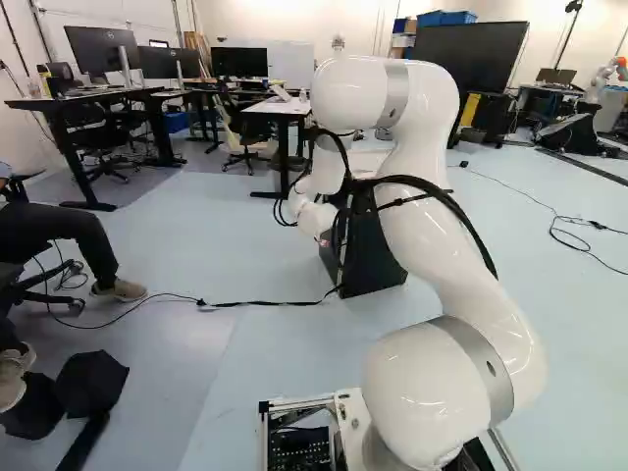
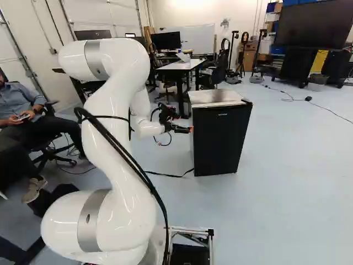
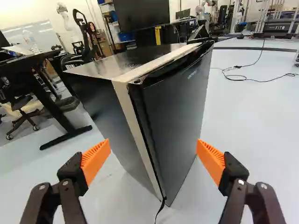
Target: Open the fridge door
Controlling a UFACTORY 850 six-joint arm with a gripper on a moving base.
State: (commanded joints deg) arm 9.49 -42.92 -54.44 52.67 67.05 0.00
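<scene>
So, smooth pale-blue floor point(image 2: 298, 176), plain white walls point(image 2: 193, 11), a rectangular white-topped desk point(image 2: 190, 65), plus one big flat black screen point(image 2: 314, 27).

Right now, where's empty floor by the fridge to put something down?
In the right base view, bare floor lies right of the fridge, short of the far cable. Crowded left of it: the gripper and a floor cord.
</scene>
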